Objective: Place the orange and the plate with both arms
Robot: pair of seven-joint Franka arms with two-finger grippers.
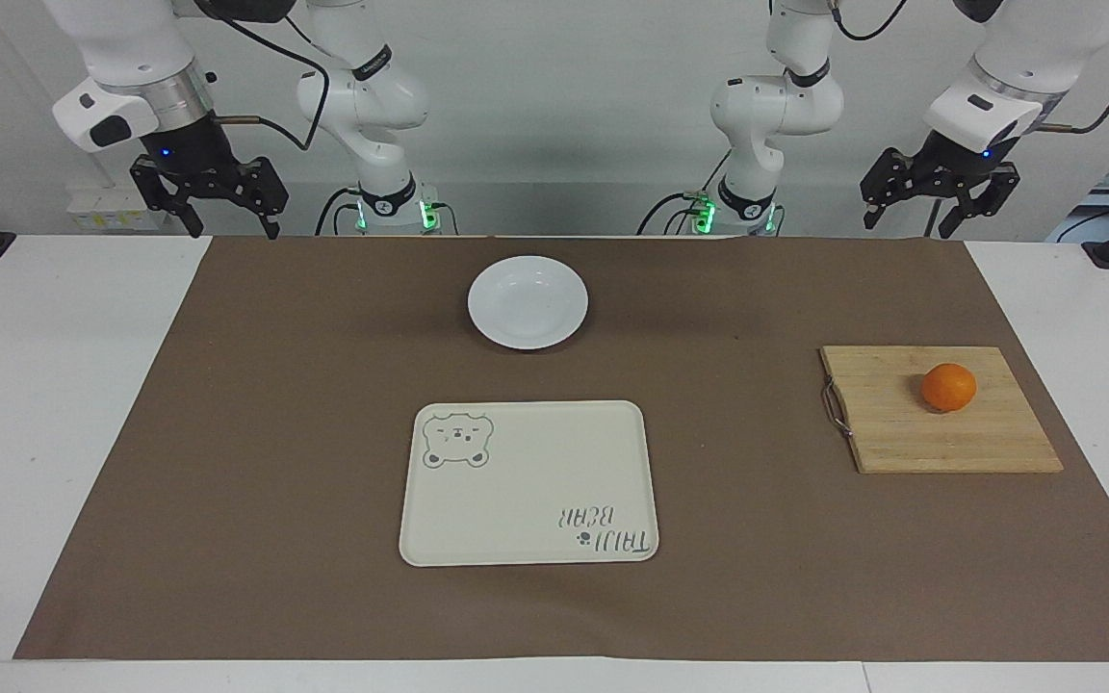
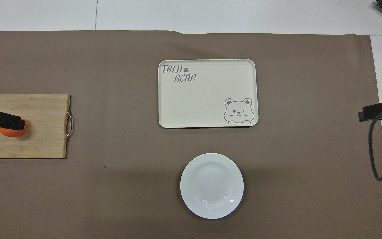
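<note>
The orange [image 1: 949,387] lies on a wooden cutting board [image 1: 911,438] toward the left arm's end of the table. The white plate [image 1: 528,301] sits on the brown mat, nearer to the robots than the tray. My left gripper [image 1: 907,227] hangs open and empty, high over the mat's edge by the robots, well apart from the orange. In the overhead view its tip [image 2: 2,119] covers part of the orange [image 2: 11,133]. My right gripper [image 1: 233,231] hangs open and empty, high at the right arm's end; it also shows in the overhead view [image 2: 376,112]. The plate [image 2: 212,186] is empty.
A cream rectangular tray with a bear drawing [image 1: 526,491] lies empty mid-table, farther from the robots than the plate; it also shows in the overhead view [image 2: 207,96]. The cutting board [image 2: 41,126] has a metal handle facing the tray. A brown mat [image 1: 275,433] covers most of the table.
</note>
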